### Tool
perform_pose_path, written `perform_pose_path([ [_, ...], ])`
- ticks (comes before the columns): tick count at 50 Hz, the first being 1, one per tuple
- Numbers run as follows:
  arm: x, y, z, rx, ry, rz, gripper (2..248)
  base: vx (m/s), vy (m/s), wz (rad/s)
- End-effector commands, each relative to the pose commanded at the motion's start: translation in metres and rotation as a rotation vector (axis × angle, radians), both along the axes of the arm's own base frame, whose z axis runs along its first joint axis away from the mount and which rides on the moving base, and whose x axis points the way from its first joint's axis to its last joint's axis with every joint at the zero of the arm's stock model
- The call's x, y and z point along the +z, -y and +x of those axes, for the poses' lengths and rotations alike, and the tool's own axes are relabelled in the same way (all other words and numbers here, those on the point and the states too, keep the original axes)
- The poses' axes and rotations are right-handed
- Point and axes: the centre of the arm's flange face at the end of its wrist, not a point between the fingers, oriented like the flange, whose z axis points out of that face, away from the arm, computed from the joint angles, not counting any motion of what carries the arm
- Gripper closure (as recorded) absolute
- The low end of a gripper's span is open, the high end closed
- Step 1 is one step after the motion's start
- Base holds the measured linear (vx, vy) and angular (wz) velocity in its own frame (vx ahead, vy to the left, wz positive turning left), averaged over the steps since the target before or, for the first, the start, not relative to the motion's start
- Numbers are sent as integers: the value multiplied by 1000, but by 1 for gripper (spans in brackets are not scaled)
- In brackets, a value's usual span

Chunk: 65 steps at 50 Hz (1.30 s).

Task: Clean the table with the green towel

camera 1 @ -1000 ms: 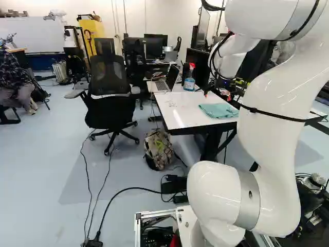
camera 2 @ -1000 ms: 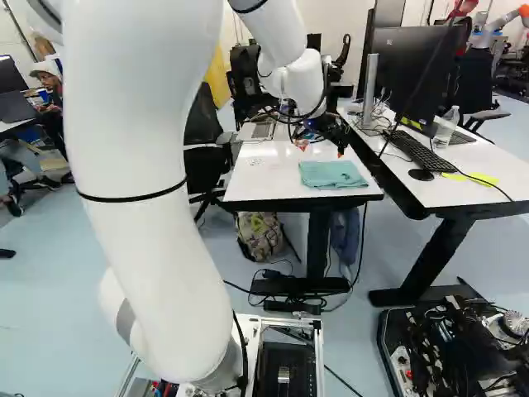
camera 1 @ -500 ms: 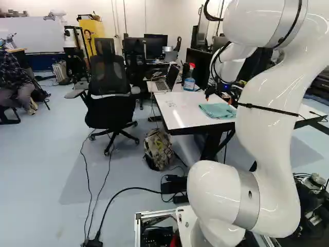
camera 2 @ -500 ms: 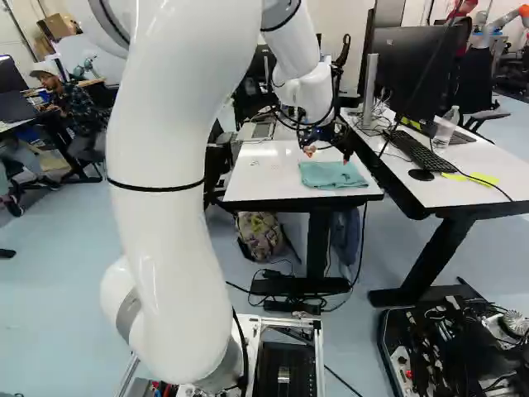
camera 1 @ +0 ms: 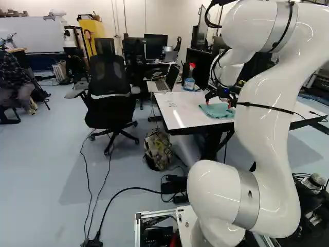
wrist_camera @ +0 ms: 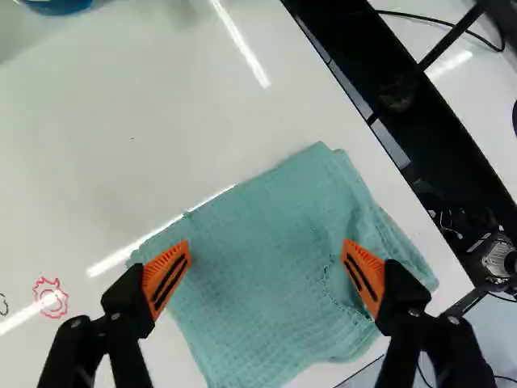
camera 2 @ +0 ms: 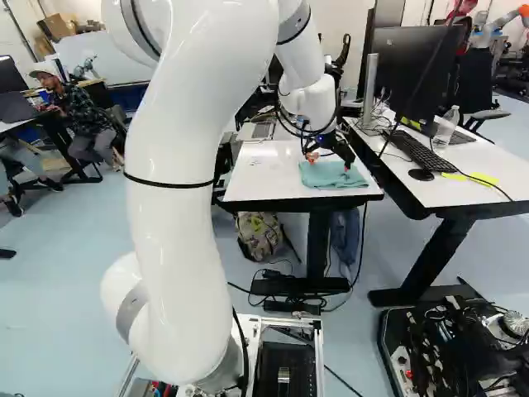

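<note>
Over the near part of the white table point(camera 2: 264, 186), my gripper point(camera 2: 329, 163) is low above the green towel point(camera 2: 337, 179) in the right base view. Seen from the wrist, the gripper point(wrist_camera: 266, 246) is wide open, one orange pad near each side of the towel point(wrist_camera: 258, 311) and only cloth between them. The towel lies folded and flat, with creases by one finger. Whether the fingertips touch it I cannot tell. Red and black drawn marks point(wrist_camera: 51, 298) are on the tabletop point(wrist_camera: 121, 153) beside the gripper.
A spray bottle point(camera 1: 189, 78) and an open laptop point(camera 1: 166, 82) stand farther back on the table. Alongside is a desk point(camera 2: 471, 186) with a monitor, keyboard and mouse. An office chair point(camera 1: 109, 87) and a backpack point(camera 1: 159, 149) are on the floor.
My arm has shifted against its base joint, bringing the gripper down and closer over the towel. The fingers have stayed open, and the towel lies where it was.
</note>
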Motion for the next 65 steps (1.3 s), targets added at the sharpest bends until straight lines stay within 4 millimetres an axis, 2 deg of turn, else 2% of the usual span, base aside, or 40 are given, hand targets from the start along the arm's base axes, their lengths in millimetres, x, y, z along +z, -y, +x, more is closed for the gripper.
perform_pose_path([
  [15,0,0,0,0,0,0,3,0,0,0],
  [16,0,0,0,0,0,0,16,0,0,0],
  [20,0,0,0,0,0,0,16,0,0,0],
  [21,0,0,0,0,0,0,53,0,0,0],
  [25,0,0,0,0,0,0,53,0,0,0],
  [26,0,0,0,0,0,0,92,0,0,0],
  [31,0,0,0,0,0,0,92,0,0,0],
  [32,0,0,0,0,0,0,130,0,0,0],
  [36,0,0,0,0,0,0,130,0,0,0],
  [37,0,0,0,0,0,0,167,0,0,0],
  [41,0,0,0,0,0,0,167,0,0,0],
  [42,0,0,0,0,0,0,202,0,0,0],
  [46,0,0,0,0,0,0,202,0,0,0],
  [47,0,0,0,0,0,0,222,0,0,0],
  [51,0,0,0,0,0,0,222,0,0,0],
  [52,0,0,0,0,0,0,229,0,0,0],
  [65,8,-1,-2,0,10,-5,229,0,0,0],
])
